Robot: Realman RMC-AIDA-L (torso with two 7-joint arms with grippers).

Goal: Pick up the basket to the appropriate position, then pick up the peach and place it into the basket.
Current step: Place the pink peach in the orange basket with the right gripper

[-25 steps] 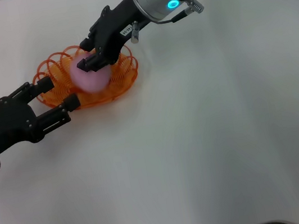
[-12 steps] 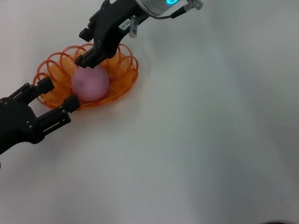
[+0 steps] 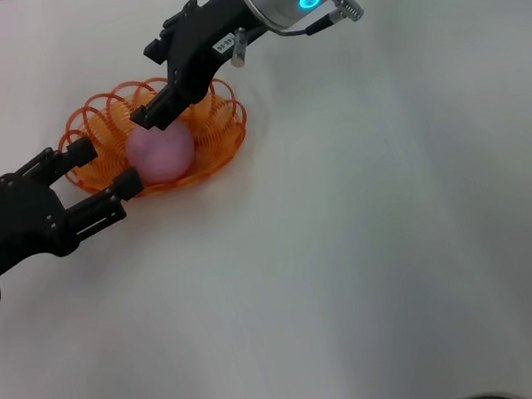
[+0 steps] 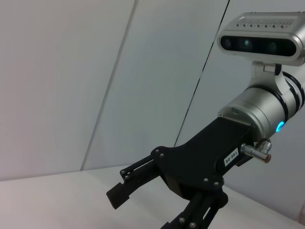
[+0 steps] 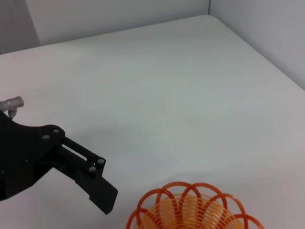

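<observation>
The orange basket (image 3: 217, 126) lies on the white table at the far left. The pink peach (image 3: 162, 153) rests inside it, free of both grippers. My right gripper (image 3: 147, 85) hovers just above the peach, open and empty, with its lower fingertip close over the fruit. My left gripper (image 3: 105, 166) is open, and its two fingers straddle the basket's near-left rim. The right wrist view shows one of the left gripper's fingers (image 5: 90, 183) and the basket's rim (image 5: 190, 210). The left wrist view shows the right gripper's fingers (image 4: 125, 188) spread apart.
The white table (image 3: 404, 238) stretches to the right and toward me with nothing else on it. A wall and its corner stand behind the table in the left wrist view (image 4: 95, 71).
My right gripper has let go of the peach, which now sits in the basket. The gripper has opened. The left arm has not moved.
</observation>
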